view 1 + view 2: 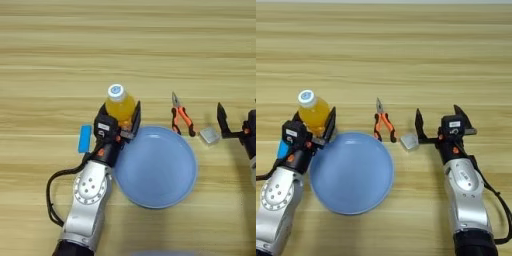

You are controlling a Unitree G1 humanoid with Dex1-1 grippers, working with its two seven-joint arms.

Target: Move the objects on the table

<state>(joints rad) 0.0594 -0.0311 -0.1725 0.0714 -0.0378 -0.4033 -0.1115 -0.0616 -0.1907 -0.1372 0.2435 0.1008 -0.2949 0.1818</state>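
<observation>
While the left gripper (121, 121) clasps the small clear bottle of orange liquid with a white cap (119, 104) between its two black fingers, the bottle is held upright above the light-tan wooden table (128, 45), just beyond the round pale-blue plate (156, 167). The small flat bright-blue bar (85, 138) lies just left of that gripper. The right gripper (439, 121) rests with fingers spread wide beside a small grey block (410, 142), near orange-handled pliers (383, 125).

The light-tan wooden tabletop (125, 45) fills the view, its grain stripes running horizontally. A round blue plate (156, 167) lies near the centre. At its 9 o'clock lies a flat bright-blue bar (85, 138). At its 1 o'clock lie orange-handled pliers (181, 117), and just beside them, at their 4 o'clock, a small grey block (209, 135).
</observation>
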